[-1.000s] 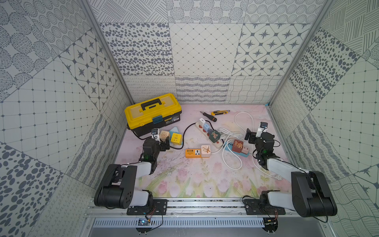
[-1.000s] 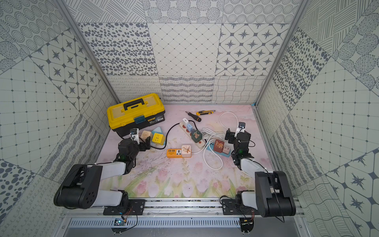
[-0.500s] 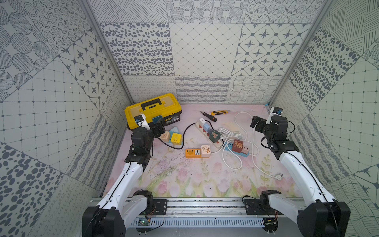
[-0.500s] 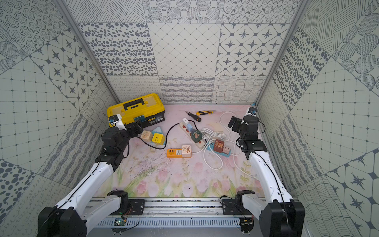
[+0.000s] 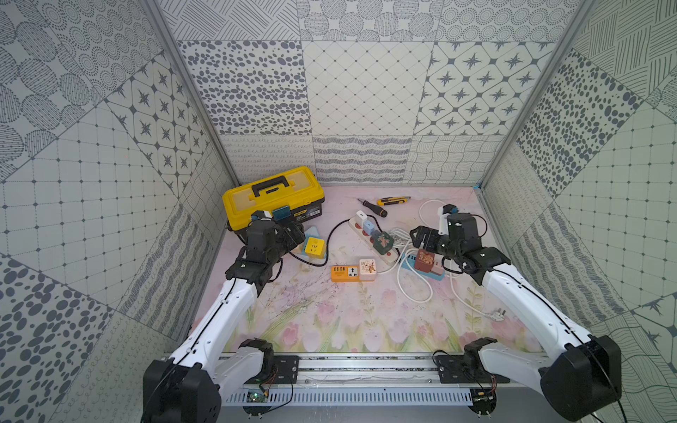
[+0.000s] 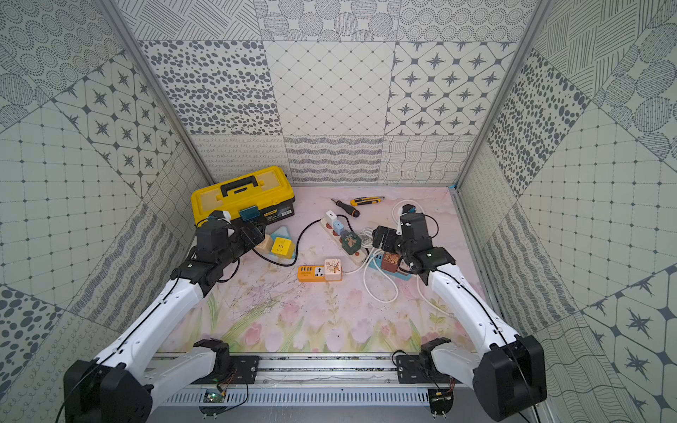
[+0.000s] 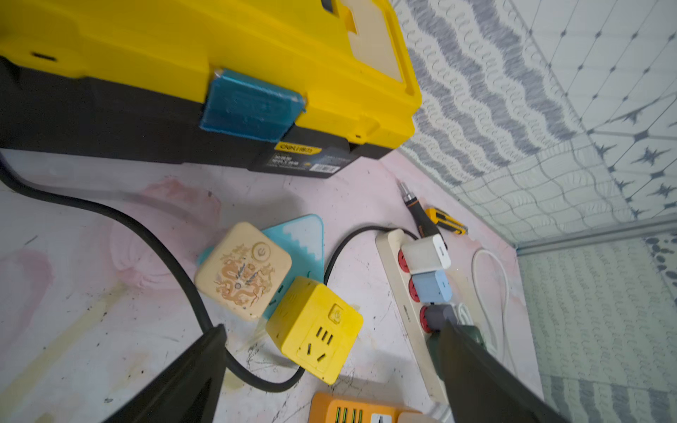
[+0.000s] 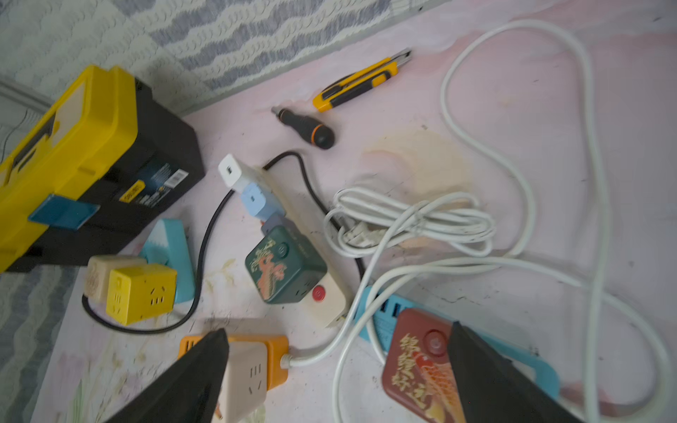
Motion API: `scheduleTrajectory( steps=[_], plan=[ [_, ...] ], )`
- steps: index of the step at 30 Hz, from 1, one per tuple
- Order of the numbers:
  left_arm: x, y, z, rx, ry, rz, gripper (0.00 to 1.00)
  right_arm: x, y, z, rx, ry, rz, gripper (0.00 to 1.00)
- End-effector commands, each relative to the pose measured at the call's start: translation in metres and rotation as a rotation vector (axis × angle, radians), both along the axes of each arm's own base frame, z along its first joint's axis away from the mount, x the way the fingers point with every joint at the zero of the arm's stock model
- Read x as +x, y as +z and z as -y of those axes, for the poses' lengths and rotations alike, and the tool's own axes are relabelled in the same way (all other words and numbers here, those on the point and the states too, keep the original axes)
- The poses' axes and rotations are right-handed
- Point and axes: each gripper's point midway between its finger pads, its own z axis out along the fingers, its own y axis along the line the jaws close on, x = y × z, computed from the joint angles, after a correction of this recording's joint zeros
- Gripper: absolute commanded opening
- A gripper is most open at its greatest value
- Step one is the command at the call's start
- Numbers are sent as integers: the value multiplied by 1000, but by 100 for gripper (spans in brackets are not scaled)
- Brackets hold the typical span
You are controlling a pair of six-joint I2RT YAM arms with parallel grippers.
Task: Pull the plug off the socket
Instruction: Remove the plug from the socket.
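Hard plastic, smooth and light, I think: the red plug (image 8: 421,370) sits pushed into the blue strip (image 8: 384,318). My right gripper (image 8: 337,327) hangs near it, jaws wide, holding nothing. My left gripper (image 7: 331,324) is wide and empty too, by the yellow cube (image 7: 315,329). I would pinch the plug's flat sides and pull straight up. The strip looks light, so it may lift too.

Field notes: on the floral table (image 5: 329,322), toolbox (image 5: 273,194), screwdriver (image 5: 373,208) and knife (image 5: 394,200) are laid at the back. White strip (image 8: 335,304), orange strip (image 5: 344,273) and cords (image 8: 439,219) are spread mid-table.
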Motion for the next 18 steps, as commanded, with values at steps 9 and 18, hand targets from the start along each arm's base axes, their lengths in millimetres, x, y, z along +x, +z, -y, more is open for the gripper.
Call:
scheduleTrajectory(
  steps=[9, 18],
  plan=[
    [-36, -56, 136, 359, -640, -86, 84, -39, -18, -103, -132, 266, -78, 99],
    [-63, -87, 185, -121, -690, -216, 64, -46, -45, -134, -157, 77, -140, 99]
  ],
)
